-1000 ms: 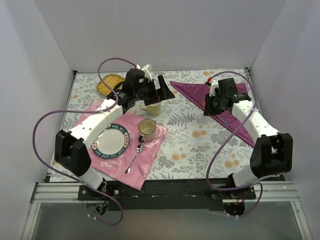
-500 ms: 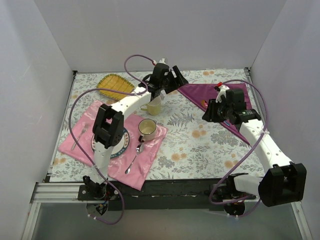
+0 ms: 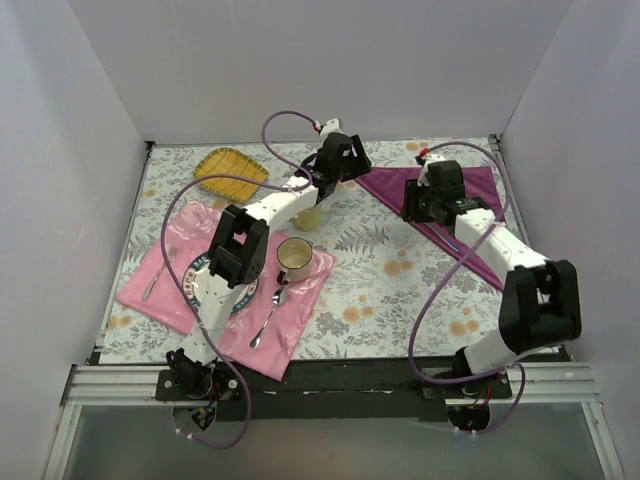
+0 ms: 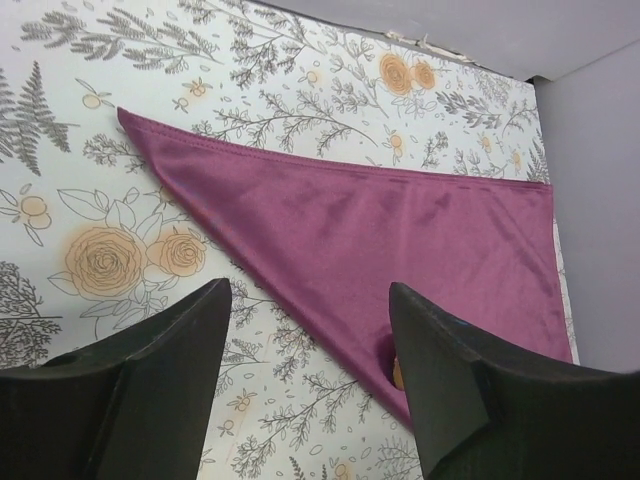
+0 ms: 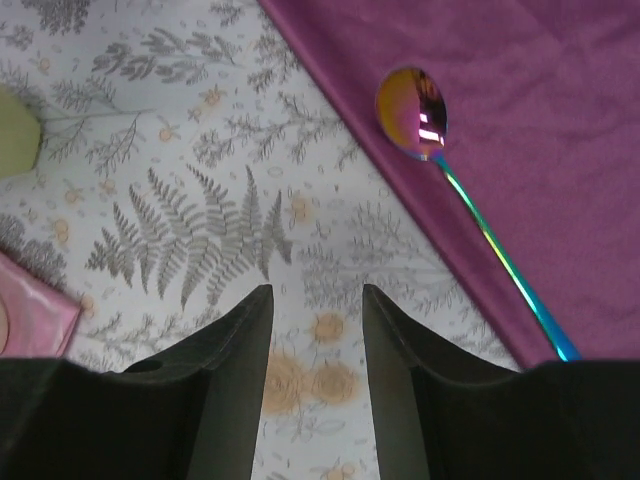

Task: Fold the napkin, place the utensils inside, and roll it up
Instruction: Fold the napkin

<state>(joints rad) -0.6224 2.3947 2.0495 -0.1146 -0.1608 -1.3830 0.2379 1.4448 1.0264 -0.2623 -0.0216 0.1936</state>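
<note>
Napkin (image 4: 380, 230) lies folded into a triangle flat on the desk (image 3: 380, 270), and both arms have now gathered at it. On the left, the arm that one second ago was bent over the pink placemat (image 3: 150, 270) has stretched out across the desk, so that the left fingers (image 4: 170, 350) hover just before the long folded edge. The pointed left corner of the cloth is ahead of them and to their left. These fingers have come closer together during the move, yet they stand apart with nothing between them. On the right, the right fingers (image 5: 225, 380) were almost clenched a second ago and have since spread. They are released and empty, with only the flowered desk cover visible between them. The utensil (image 5: 412, 105) rests on the napkin ahead of these fingers and to their right, its shiny head near the folded edge and its blue handle running back across the cloth. I judge that the placing step is finished and that rolling comes next, probably beginning from the corner near the left fingers.
</note>
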